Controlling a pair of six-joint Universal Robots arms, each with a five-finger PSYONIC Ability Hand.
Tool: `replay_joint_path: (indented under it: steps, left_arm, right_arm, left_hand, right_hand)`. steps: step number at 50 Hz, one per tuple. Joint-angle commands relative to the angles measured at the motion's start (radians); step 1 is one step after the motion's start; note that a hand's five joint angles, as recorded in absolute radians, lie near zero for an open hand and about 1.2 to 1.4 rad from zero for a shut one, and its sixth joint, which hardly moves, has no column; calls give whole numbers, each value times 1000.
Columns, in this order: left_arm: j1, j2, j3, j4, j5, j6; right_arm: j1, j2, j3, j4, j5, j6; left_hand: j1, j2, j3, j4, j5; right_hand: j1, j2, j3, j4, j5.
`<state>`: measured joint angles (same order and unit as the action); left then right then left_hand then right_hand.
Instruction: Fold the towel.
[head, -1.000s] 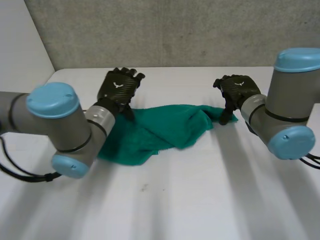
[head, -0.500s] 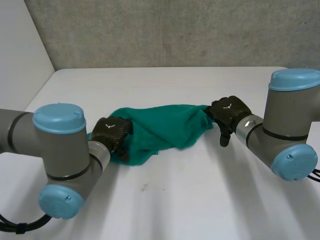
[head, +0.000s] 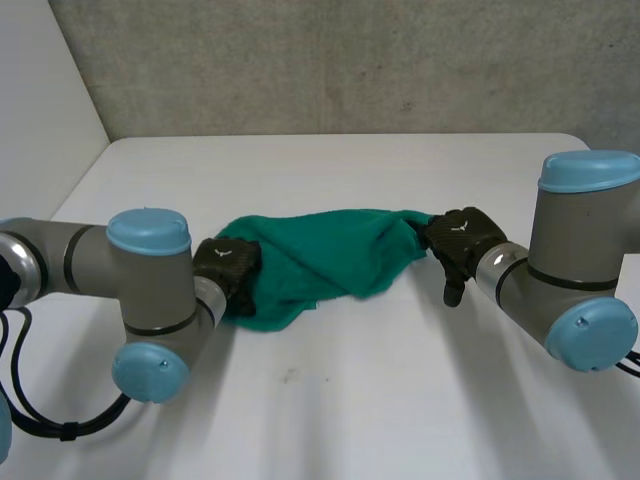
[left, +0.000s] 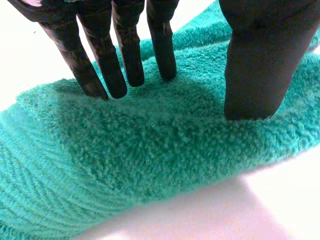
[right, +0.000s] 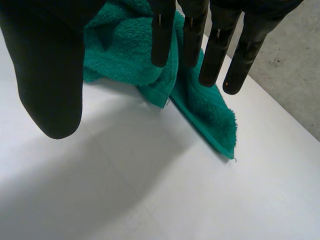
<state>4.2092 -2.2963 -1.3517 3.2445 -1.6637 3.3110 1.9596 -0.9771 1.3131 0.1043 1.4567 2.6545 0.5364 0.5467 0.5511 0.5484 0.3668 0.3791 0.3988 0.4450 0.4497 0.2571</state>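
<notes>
- A white counter (head: 400, 400), smooth and matte, spans the foreground.
- A grey, speckled, concrete-like wall (head: 350, 60) stands right behind its far edge.
- A plain white panel (head: 40, 90) stands at the left.
- The light is even and soft.

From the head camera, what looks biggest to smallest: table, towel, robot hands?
1. table
2. towel
3. left hand and right hand: they look about alike, so I won't rank them.

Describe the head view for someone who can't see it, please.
A crumpled green towel lies on a white table between two black robot hands. The left hand rests on the towel's left end; the right hand is at its right end, fingers straight.
</notes>
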Motion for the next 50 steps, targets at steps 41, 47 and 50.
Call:
replay_joint_path:
  steps: [41,47,50]
  left_arm:
    - [-103,572,-40,-152,-19,-133]
    - [-126,630,-58,-150,-18,-134]
    - [-124,649,-56,-149,-18,-134]
  right_arm:
    - [41,71,-22,64,-180,516]
    - [91,107,-61,17,-188,596]
    - [105,136,-77,-20,-176,598]
  left_hand:
    - [860,850,845,848,855]
    - [860,850,845,848,855]
    - [860,850,845,848,855]
  right_hand:
    - [26,6,-40,-45,-27]
    - [111,91,45,40,58]
    - [222,203,156,152,170]
